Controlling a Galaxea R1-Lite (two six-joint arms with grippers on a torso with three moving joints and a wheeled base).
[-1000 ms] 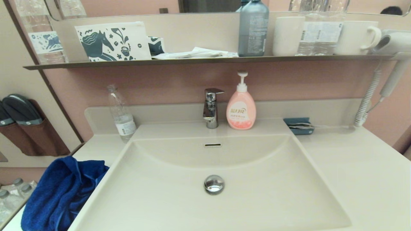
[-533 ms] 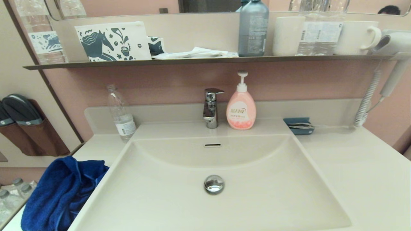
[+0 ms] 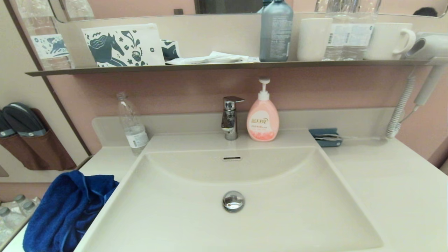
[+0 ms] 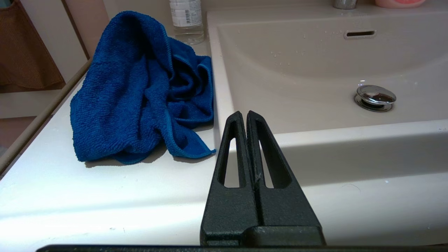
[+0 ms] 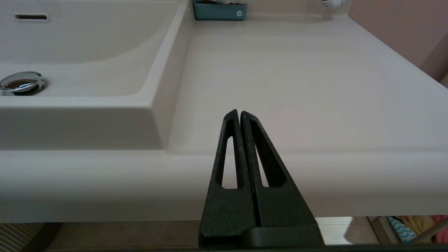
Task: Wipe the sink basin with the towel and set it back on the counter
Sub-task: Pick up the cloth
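1. Fingers of the left hand (image 4: 247,113) are pressed together with nothing between them; the hand sits at the front edge of the worktop (image 4: 105,196), just before the sink's near left corner.

2. Ahead of that hand and off to its left lies the towel (image 4: 133,91), a crumpled blue heap on the worktop, apart from the fingertips. Its nearest corner reaches toward the hand and its right side lies against the rim of the sink basin (image 4: 315,70).

3. The heap runs longest from the front edge toward the back wall, with a raised fold at the far end near a clear water bottle (image 4: 186,19).

4. The right hand (image 5: 240,112) is likewise closed and empty, at the front edge of the worktop on the far side of the basin, well apart from the towel.

5. In my judgement the left hand is the nearer one by far, so the pickup falls to it: it would need to open, then move forward and leftward onto the cloth.

6. Neither hand shows in the head view; there the towel (image 3: 66,210) sits at the basin's left.
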